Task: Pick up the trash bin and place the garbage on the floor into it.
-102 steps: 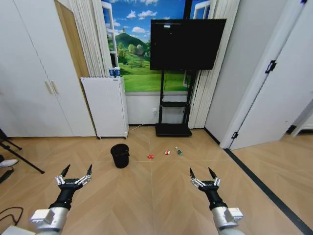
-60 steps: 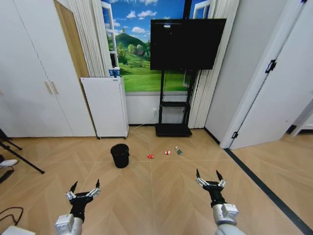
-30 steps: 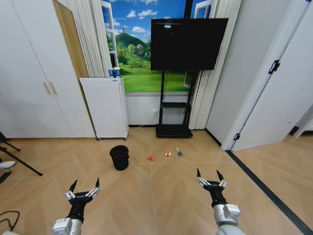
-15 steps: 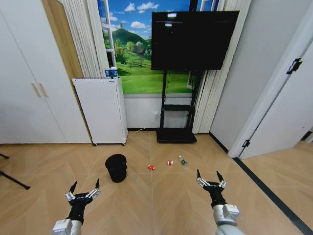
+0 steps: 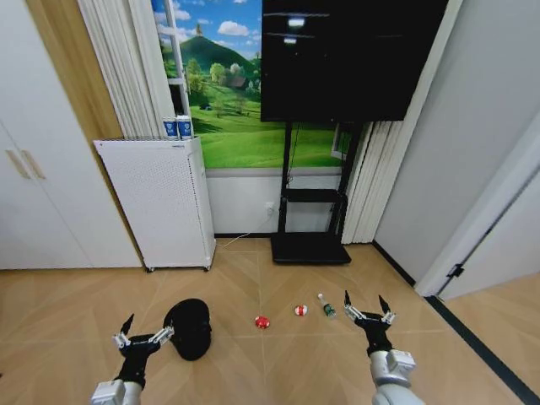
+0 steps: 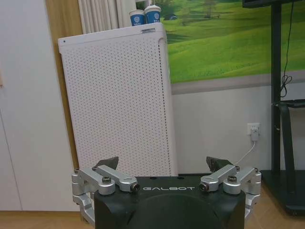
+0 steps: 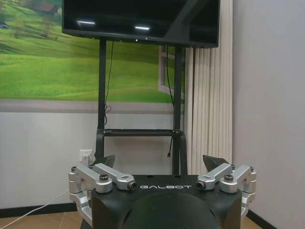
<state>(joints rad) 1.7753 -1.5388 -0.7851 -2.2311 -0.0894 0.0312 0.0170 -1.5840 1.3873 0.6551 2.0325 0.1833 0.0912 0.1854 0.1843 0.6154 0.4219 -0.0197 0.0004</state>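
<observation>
Two grippers sit low in your head view, both spread wide and holding nothing. Starting at your left, the left gripper [image 5: 143, 337] hovers above the floor [image 5: 76, 321], its fingers released, just beside the trash bin [image 5: 191, 328], which stands upright on the planks in front of the white perforated cabinet [image 5: 156, 202]. Two blue-and-white paper cups [image 5: 177, 127] stand on top of that cabinet; your left wrist view faces the cabinet front, with the left gripper's fingers apart in the foreground.

Moving right, the garbage lies in a short row on the floor: a red wad [image 5: 262, 321], a red-and-white wad [image 5: 301, 310], then a small clear bottle [image 5: 326, 305] with a green label. The right gripper [image 5: 365, 311] hovers just beside the bottle, fingers released and not touching it. Behind stands the TV stand [image 5: 310, 221].
</observation>
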